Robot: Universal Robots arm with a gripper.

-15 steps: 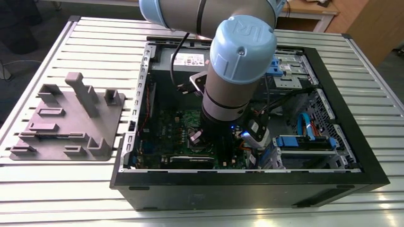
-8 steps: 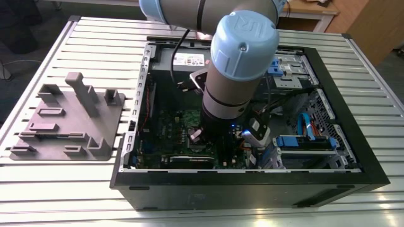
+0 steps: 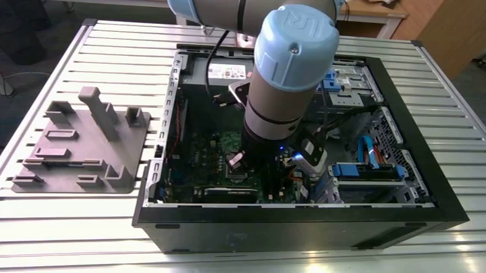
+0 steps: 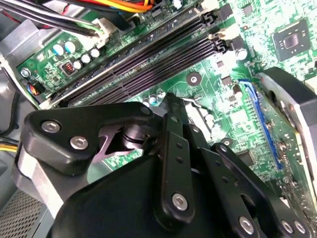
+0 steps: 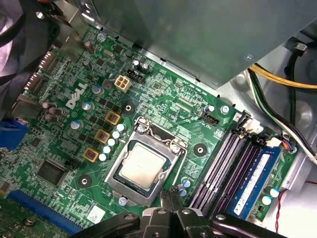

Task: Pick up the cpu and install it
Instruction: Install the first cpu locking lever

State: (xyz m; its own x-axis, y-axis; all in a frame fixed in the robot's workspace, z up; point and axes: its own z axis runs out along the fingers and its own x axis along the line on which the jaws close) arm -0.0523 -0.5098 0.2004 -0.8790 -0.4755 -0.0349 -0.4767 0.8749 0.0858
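Note:
In the first wrist view the cpu (image 5: 141,165) lies flat inside the metal socket frame (image 5: 116,184) on the green motherboard (image 5: 163,94), its pale silver top facing up. My gripper (image 5: 170,199) hovers just beside the socket's edge, apart from the cpu, with its thin dark fingertips together and nothing between them. From behind in the second wrist view, the gripper (image 4: 178,116) hangs over the motherboard (image 4: 218,74) near the memory slots (image 4: 148,54). In the exterior view the arm (image 3: 281,108) reaches down into the open computer case (image 3: 425,187) above the socket (image 3: 239,170).
A grey moulded tray (image 3: 83,148) with upright posts stands on the slatted table at the exterior view's left. Cables (image 5: 277,114), a power supply (image 5: 208,34), memory slots (image 5: 223,168) and blue drive brackets (image 3: 365,170) crowd around the socket inside the case.

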